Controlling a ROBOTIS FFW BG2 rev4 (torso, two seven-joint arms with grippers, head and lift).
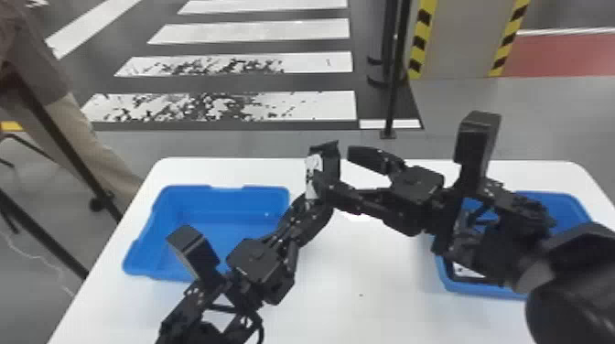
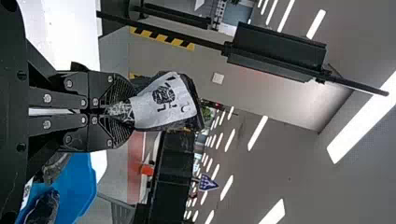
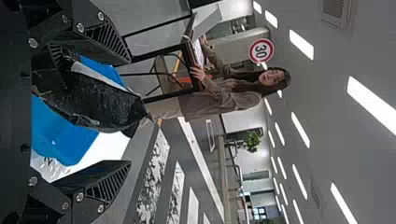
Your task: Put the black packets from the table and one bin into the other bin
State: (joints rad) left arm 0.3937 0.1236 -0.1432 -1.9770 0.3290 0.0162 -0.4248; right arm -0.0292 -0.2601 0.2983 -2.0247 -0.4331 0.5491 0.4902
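White tabletop beneath. Left gripper, jaws closed on a black packet, most of it jutting past them; right gripper, jaws wide apart, nothing gripped, packet near one finger. Striped floor beyond.

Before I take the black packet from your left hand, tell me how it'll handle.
The black packet will probably fold easily where the left hand pinches its creased end. The fuller body may hold its shape better. Its glossy wrapper could be slippery.
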